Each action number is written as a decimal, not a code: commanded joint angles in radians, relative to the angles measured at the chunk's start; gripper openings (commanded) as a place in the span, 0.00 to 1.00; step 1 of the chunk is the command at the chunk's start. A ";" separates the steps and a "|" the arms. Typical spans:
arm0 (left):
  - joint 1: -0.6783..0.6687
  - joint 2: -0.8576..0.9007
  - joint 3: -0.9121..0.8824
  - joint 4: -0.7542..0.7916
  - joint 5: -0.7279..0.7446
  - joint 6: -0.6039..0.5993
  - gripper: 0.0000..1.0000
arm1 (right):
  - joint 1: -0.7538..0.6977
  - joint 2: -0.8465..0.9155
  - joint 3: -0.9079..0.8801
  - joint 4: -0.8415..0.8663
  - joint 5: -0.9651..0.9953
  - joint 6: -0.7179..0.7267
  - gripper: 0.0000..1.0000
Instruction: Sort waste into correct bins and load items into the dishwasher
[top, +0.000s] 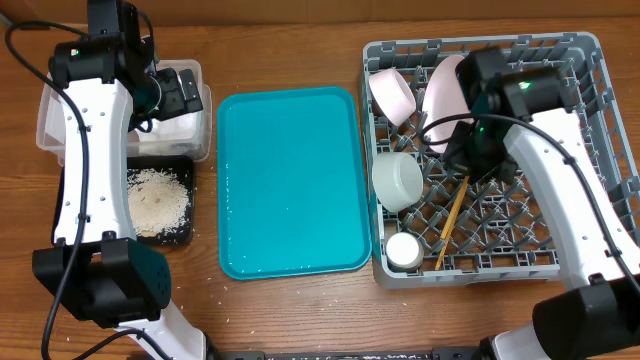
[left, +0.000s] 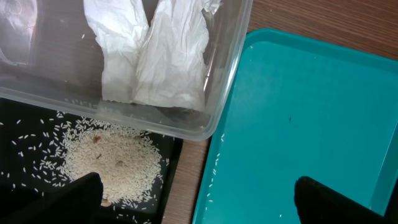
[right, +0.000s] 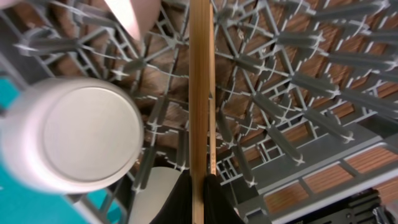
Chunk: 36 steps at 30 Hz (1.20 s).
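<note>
The clear tub (top: 60, 125) at the back left holds crumpled white napkins (left: 168, 62). In front of it the black tray (top: 182, 232) holds a heap of rice grains (top: 158, 198), also in the left wrist view (left: 109, 158). My left gripper (left: 199, 202) is open and empty above the tub's edge and the teal tray. The grey dish rack (top: 590, 110) holds a pinkish bowl (top: 393, 92), an upright light pink plate (top: 446, 92), a white bowl (top: 398, 180), a small cup (top: 405, 250) and a wooden chopstick (top: 450, 225). My right gripper (right: 200, 199) is shut on another chopstick above the rack.
A large teal tray (top: 290, 180) lies between the bins and the rack, with a few stray rice grains (left: 214, 171) along its left rim. Some grains lie on the wooden table (top: 300, 320) near the front. The rack's pegs (right: 298, 81) surround the lower chopstick.
</note>
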<state>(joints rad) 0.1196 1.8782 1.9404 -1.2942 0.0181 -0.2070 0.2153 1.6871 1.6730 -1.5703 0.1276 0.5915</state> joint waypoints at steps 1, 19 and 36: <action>-0.003 -0.002 0.020 0.000 0.000 0.012 1.00 | -0.015 -0.011 -0.082 0.048 0.003 0.007 0.04; -0.003 -0.002 0.020 0.000 0.000 0.012 1.00 | -0.013 -0.018 -0.118 0.101 0.051 -0.027 0.34; -0.003 -0.002 0.020 0.000 0.000 0.012 1.00 | 0.171 -0.473 0.156 0.050 0.057 -0.195 1.00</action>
<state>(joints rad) 0.1196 1.8782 1.9404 -1.2942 0.0181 -0.2070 0.3805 1.3418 1.8019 -1.5188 0.1738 0.4133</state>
